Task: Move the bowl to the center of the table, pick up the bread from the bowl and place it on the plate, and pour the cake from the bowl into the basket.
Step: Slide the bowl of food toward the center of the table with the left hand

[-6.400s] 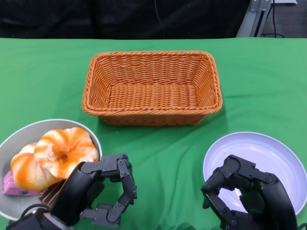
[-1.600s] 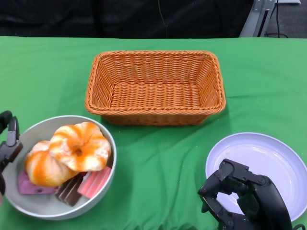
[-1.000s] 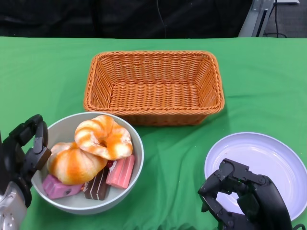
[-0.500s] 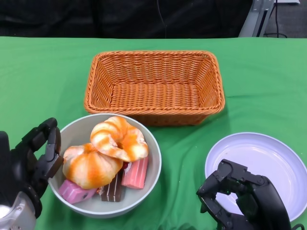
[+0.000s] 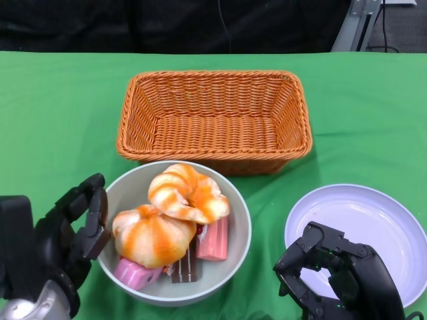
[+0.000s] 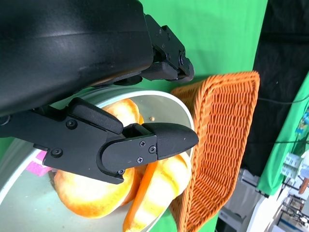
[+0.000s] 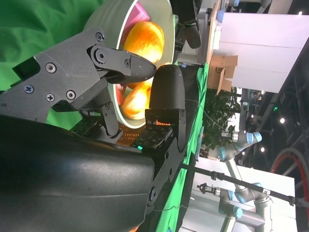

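We see a green cloth [image 5: 67, 107] across the whole surface, with a black curtain [image 5: 167, 27] behind it and a thin cable [image 5: 222, 27] hanging down it. Grey frame [image 5: 353, 20] far right. Right wrist view gives us a box [image 7: 226, 72], a plant [image 7: 215, 121] and another arm [image 7: 236, 145] (grey, blue joints).

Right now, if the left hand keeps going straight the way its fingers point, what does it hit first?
Most likely the bowl: the left hand is at its near-left rim, fingers aimed across it. The left wrist view shows a fingertip over the bread, so a higher line would meet the bread first. Depth is unclear.
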Motion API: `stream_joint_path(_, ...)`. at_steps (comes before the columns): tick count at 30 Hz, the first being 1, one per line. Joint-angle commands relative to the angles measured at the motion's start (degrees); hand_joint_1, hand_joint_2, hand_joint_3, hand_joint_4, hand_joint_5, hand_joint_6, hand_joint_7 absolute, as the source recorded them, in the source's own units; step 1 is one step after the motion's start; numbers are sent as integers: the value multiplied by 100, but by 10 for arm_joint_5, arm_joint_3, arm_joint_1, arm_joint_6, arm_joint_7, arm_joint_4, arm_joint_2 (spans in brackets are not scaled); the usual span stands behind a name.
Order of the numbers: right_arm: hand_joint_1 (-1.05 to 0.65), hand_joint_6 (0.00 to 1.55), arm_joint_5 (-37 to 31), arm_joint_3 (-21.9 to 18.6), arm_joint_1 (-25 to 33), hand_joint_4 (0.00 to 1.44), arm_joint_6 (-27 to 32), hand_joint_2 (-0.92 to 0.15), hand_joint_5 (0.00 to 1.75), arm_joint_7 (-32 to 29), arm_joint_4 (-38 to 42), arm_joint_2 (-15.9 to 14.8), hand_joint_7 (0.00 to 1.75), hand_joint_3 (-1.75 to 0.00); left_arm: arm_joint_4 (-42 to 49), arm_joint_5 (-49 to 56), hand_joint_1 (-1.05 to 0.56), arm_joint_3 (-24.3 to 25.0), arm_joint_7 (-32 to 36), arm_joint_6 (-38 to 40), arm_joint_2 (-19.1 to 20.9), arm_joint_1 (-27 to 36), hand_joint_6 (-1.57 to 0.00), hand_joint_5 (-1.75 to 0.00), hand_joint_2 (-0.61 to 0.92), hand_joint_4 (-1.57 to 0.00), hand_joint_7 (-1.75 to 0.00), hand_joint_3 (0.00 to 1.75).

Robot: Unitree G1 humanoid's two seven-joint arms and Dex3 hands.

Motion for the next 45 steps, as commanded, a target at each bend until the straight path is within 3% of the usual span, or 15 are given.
stream_joint_path(1, -15, 73, 6, -2, 0, 78, -3, -63, 151, -2, -1, -5, 118, -73, 0, -1, -70, -5, -6, -3, 0, 5, -37, -2, 92, -35, 0, 66)
stream_joint_path(25, -14, 72, 1, 0, 0, 77, -3, -63, 152, -5, -2, -4, 120, -74, 37, 3, -68, -67, -65, -26, -1, 18, -32, 0, 92, -30, 0, 66)
stream_joint_path(33, -15, 73, -2, 1, 1, 77, -2, -63, 152, -7, -5, -5, 119, -74, 37, -11, -67, -59, -73, -34, -2, 22, -31, 0, 92, -30, 0, 64)
stream_joint_path(45, -15, 72, 5, 2, 2, 77, -3, -62, 153, -7, -4, -3, 121, -74, 44, 88, -44, -62, -16, -122, 9, 20, -47, -7, 92, -50, -4, 33)
